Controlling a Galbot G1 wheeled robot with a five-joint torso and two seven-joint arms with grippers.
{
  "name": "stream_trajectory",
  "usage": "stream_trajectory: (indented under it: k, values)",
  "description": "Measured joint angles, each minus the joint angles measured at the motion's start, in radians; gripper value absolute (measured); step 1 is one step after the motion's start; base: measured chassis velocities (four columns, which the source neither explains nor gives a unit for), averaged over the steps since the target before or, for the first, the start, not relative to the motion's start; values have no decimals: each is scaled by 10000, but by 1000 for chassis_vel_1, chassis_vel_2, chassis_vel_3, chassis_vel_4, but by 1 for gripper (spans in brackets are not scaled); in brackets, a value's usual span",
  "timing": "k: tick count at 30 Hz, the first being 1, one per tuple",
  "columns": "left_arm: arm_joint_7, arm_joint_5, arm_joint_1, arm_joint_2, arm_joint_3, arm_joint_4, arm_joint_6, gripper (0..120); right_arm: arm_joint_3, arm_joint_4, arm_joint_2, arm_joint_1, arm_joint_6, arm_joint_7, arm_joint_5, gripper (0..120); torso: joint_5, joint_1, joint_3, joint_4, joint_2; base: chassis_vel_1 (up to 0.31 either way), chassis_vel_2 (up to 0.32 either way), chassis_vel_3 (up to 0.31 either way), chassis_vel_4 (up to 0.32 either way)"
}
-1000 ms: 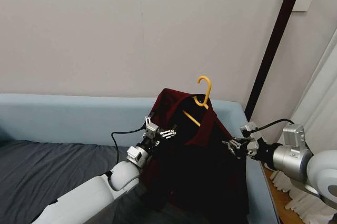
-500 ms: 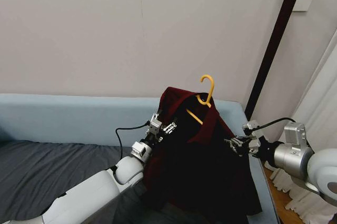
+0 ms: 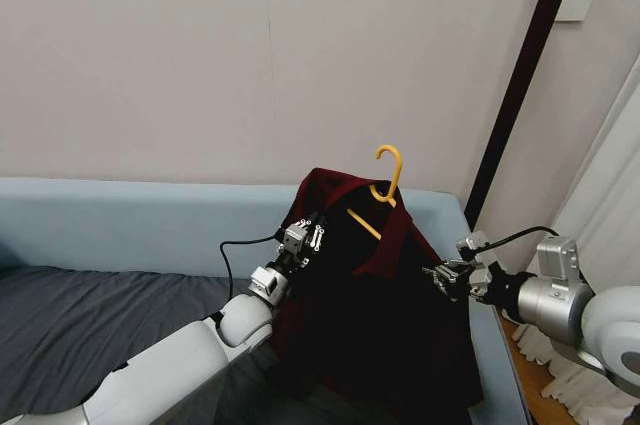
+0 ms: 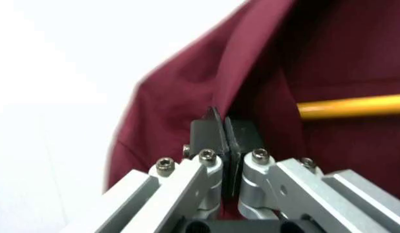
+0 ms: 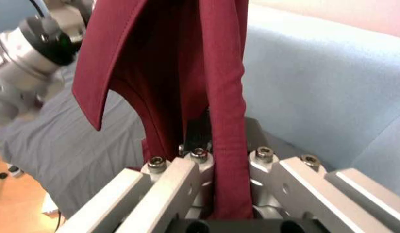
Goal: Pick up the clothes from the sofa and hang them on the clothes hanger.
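Observation:
A dark red shirt [image 3: 390, 315] hangs on a yellow hanger [image 3: 385, 185], lifted above the sofa. My left gripper [image 3: 310, 237] is shut on the shirt's left shoulder edge; in the left wrist view its pads [image 4: 216, 138] pinch the red cloth [image 4: 187, 82] beside the yellow hanger bar [image 4: 355, 106]. My right gripper [image 3: 440, 278] is shut on the shirt's right front edge, and the right wrist view shows a red fabric strip [image 5: 223, 97] clamped between its fingers [image 5: 200, 131]. The hanger's hook points up, free in the air.
A light blue sofa [image 3: 120, 225] with a dark grey cover [image 3: 90, 325] runs along the wall below the shirt. A dark upright rack post [image 3: 520, 85] stands at the right, with a white curtain [image 3: 610, 195] beyond it. Wooden floor [image 3: 535, 375] lies right of the sofa.
The shirt and hanger stayed in about the same place. My right gripper kept hold of the shirt, and my left gripper closed on it.

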Motion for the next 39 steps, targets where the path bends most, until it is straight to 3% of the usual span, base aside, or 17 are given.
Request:
stream_trajectory:
  k: [14,22,26,39]
  values:
    - [1103,-797,-1701,1303,262,-310,93,0,-95,-309,72,81,2,143,107,1,0,0,0,3,2,0,0,0,0]
    - [1569,-956,-4066,1281,1108,867,59,0,-88,-176,116,137,95,53,146,1,1,0,0,-1,2,0,0,0,0]
    - [1801,-868,-4464,1213,1270,1079,12,0,-70,-185,117,141,104,48,139,1,3,0,-1,-2,2,0,0,0,0]
    - [1852,-597,-3057,2391,1340,-1434,144,0,-161,-618,99,238,35,114,138,1,1,0,-1,3,2,0,0,0,0]
